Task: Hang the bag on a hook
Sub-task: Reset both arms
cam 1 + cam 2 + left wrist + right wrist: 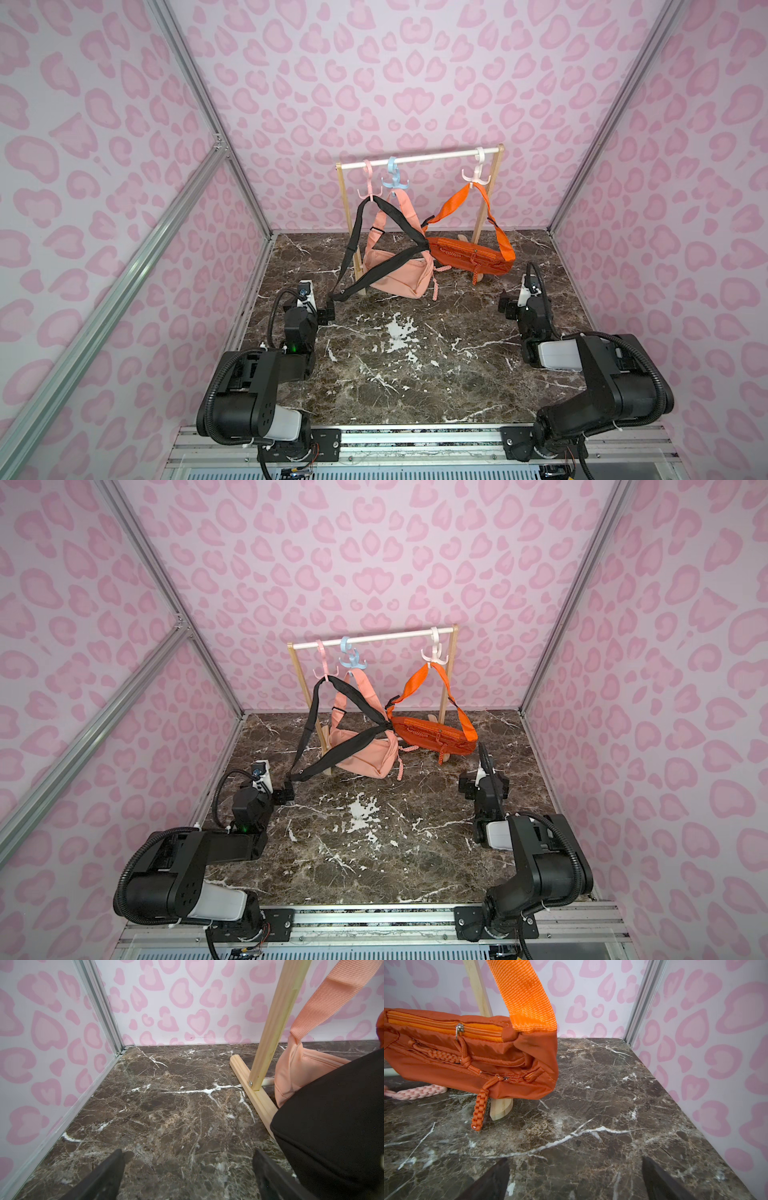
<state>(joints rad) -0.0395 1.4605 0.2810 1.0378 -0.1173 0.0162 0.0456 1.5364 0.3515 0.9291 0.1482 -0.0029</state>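
Fabric on the black bag [386, 270] reads matte and plain from my console: a slim, flat pouch on a wide black strap [352, 245]. That strap is looped over the pink hook [368, 178] on the wooden rack [432, 156]. The pouch hangs slantwise, its lower end just ahead of my left gripper [188, 1151] and a little toward the right arm's side. I cannot tell whether that end touches the table [415, 374]. In the left wrist view the bag shows as a soft dark mass close beside one finger.

My left gripper sits low over the table with its fingers spread wide and nothing between them. My right gripper [575, 1158] is the same, wide apart and empty.

Ahead of the right gripper, toward the left arm's side, the orange bag [461, 255] hangs from the white hook [478, 168], its body clear of the table. Between the two grippers and farther back, the peach bag [401, 280] hangs from the blue hook [393, 172], and the black bag crosses in front of it.
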